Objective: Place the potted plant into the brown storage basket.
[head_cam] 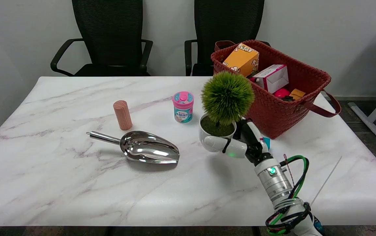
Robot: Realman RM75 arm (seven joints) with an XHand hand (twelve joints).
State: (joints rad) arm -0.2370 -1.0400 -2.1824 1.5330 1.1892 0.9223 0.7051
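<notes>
Potted plant [222, 123] gripped by right hand [240, 141], fingers wrapped round its white pot.
Next: carry toward two o'clock, over the basket [273, 111] rim.

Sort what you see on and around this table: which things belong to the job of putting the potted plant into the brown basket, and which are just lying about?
Part of the job:
potted plant, gripped at its white pot
right hand
brown storage basket

Just lying about:
metal scoop
wooden cylinder
pink-lidded tub
orange box and white box, already in the basket
two black chairs
</notes>
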